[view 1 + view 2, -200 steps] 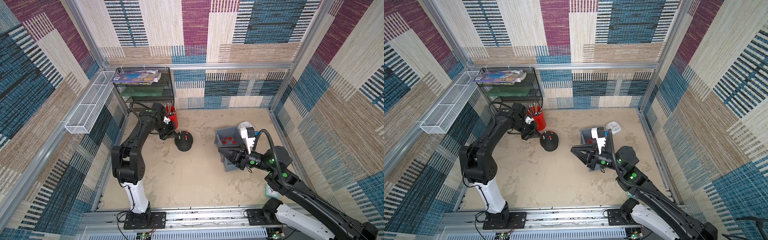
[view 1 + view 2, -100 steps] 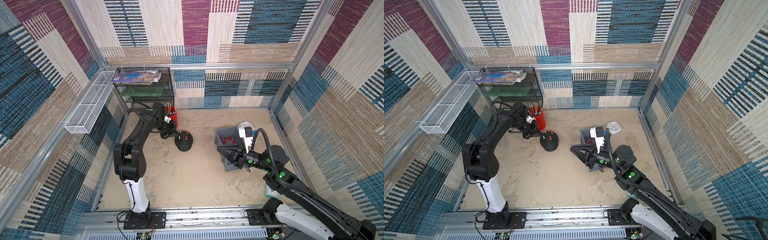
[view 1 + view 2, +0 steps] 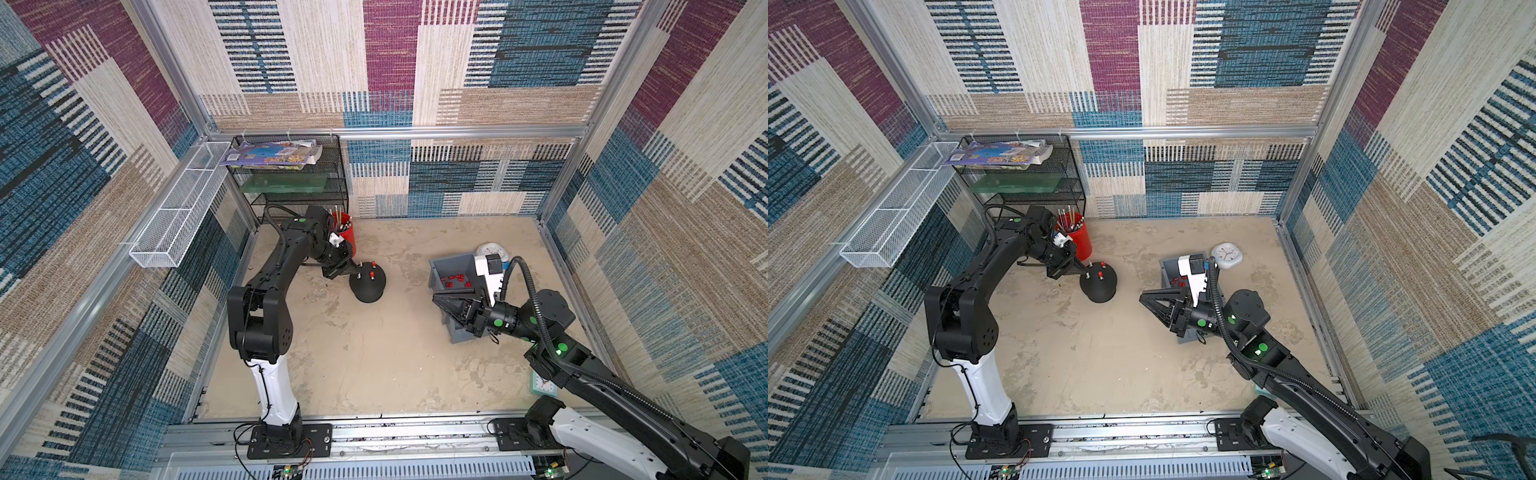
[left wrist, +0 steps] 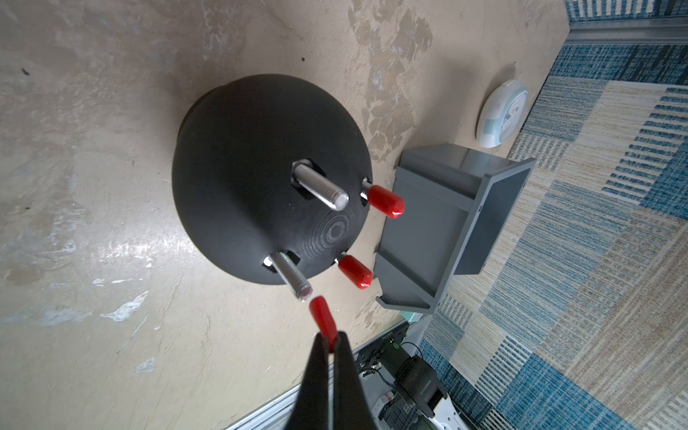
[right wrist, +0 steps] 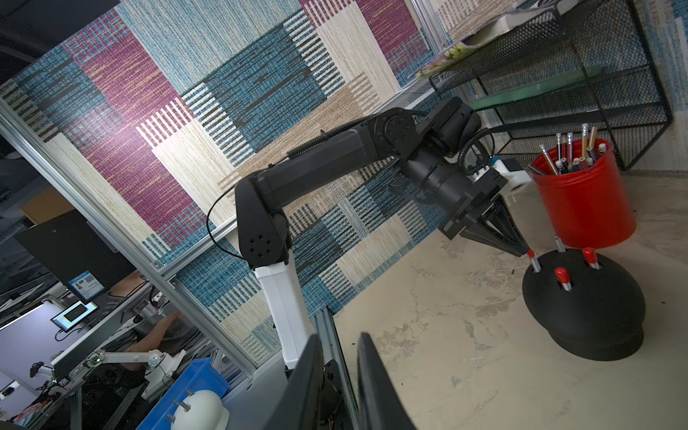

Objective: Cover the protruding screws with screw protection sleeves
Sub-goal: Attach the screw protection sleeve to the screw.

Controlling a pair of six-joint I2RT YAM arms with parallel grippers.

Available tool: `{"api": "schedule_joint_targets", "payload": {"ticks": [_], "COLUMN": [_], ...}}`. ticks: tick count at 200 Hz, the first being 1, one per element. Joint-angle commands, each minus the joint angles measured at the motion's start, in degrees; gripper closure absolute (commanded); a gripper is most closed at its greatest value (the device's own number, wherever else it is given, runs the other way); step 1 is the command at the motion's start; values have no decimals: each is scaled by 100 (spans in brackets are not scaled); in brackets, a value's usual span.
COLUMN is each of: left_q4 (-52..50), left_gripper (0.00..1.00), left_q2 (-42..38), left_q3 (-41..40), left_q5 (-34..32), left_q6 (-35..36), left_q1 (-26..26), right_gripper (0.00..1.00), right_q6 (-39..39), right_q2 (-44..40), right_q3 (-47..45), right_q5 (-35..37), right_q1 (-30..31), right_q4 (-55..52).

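Observation:
The black dome base (image 4: pixel 242 178) stands on the floor, seen in both top views (image 3: pixel 368 286) (image 3: pixel 1098 286). Two of its protruding screws wear red sleeves (image 4: pixel 385 201) (image 4: pixel 355 271). The other two screws (image 4: pixel 322 188) (image 4: pixel 292 277) are bare. My left gripper (image 4: pixel 330 340) is shut on a red sleeve (image 4: pixel 323 320), whose free end sits right at the tip of the nearer bare screw, slightly to one side. My right gripper (image 5: pixel 338 346) hovers in front of the grey bin (image 3: pixel 440 266), open a little, nothing between its fingers. Several loose sleeves (image 3: pixel 455 281) lie in the bin.
A red cup of pencils (image 3: pixel 347 232) stands just behind the dome, close to my left wrist. A black wire rack (image 3: pixel 291 183) fills the back left corner, with a white mesh basket (image 3: pixel 183 208) on the left wall. A white clock (image 3: pixel 492 251) lies behind the bin.
My left arm's elbow has shifted slightly while its gripper stayed at the dome's left side with the sleeve. The right arm has barely moved.

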Motion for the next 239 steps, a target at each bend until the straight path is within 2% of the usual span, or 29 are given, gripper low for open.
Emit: {"api": "schedule_joint_targets", "payload": {"ticks": [1,90,239], "left_q4": [-51,-52,-51], "left_gripper": [100,100,100], "left_q2": [-21,-99,71], "left_q3": [-17,-167,25], "left_q5": [-8,-64,-2], "left_q6": [48,76,138], "left_q1": [5,26,58], "right_gripper": [79,79,79], "right_q6": [-67,-53,-129], "right_q2": [-29,-21,-28], "right_q3": [20,2,-24], "right_q5": [71,89,124], "right_q1": [-5,-5,3], "right_q4": [142,166,47]}}
